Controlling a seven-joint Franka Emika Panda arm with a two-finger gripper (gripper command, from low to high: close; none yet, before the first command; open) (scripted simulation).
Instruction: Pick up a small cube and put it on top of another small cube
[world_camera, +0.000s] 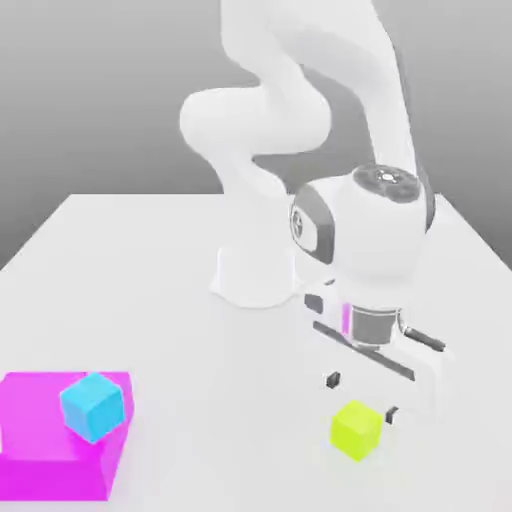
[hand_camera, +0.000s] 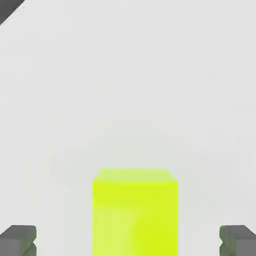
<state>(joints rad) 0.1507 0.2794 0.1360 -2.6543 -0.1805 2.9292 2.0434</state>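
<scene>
Alignment over the lime cube is being set up by the claw, which is being held low above the white surface with its two dark fingertips spread wide apart and nothing between them but the cube. In the hand view the cube is being framed midway between the tips, with clear gaps on both sides, so no contact is being made yet; that centring is presumably being kept so that both pads meet opposite faces at once when the fingers close. The cube is resting flat on the surface, toward the exterior view's right, just beneath and slightly in front of the claw. Well apart from it, toward the exterior view's left, the cyan cube is sitting on top of a large magenta block, slightly turned relative to the block's edges. Because the target is being carried on that raised block, a higher lift is judged to be needed than a bare-surface stack would call for, and the lime cube will have to be brought down squarely, since the cyan top offers little margin. The grasp is judged to be the step in hand, with a short descent likely needed first; the carry and the placing are not yet begun. Whether the tips are already level with the cube's sides cannot be told.
</scene>
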